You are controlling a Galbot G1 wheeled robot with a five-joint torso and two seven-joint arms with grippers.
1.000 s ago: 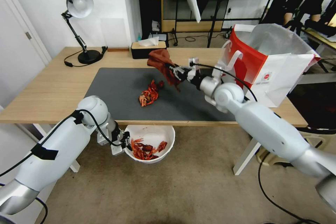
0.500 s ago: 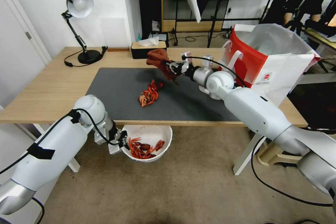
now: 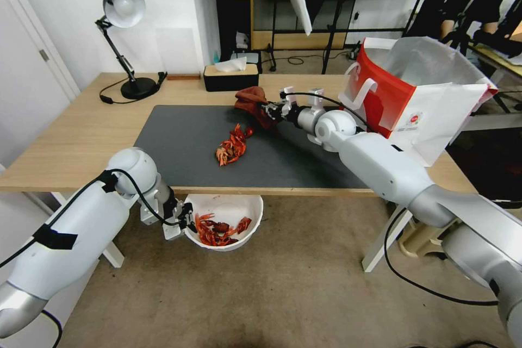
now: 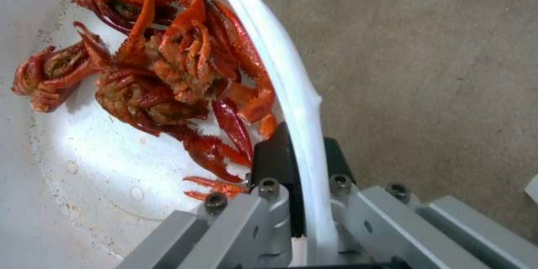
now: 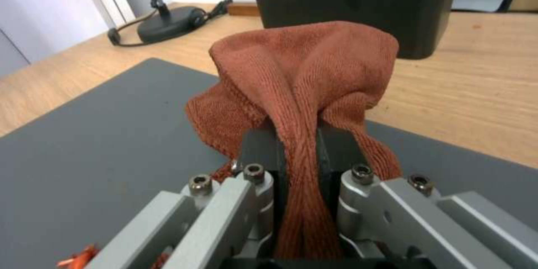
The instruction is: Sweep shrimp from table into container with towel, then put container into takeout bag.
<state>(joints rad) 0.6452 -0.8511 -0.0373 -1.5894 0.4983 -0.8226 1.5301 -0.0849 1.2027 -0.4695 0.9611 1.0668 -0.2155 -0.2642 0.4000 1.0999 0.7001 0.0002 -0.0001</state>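
On the table, right fingers pinch the towel beside shrimp; left grips container

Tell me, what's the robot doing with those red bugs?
The left gripper holds the white container by its rim below the table edge, some shrimp already inside. The right gripper pinches the towel beyond the shrimp heaped on the mat. The takeout bag stands waiting.

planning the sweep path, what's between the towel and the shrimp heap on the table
Bare dark grey mat in the head view, between the towel in the right end effector and the shrimp heap.
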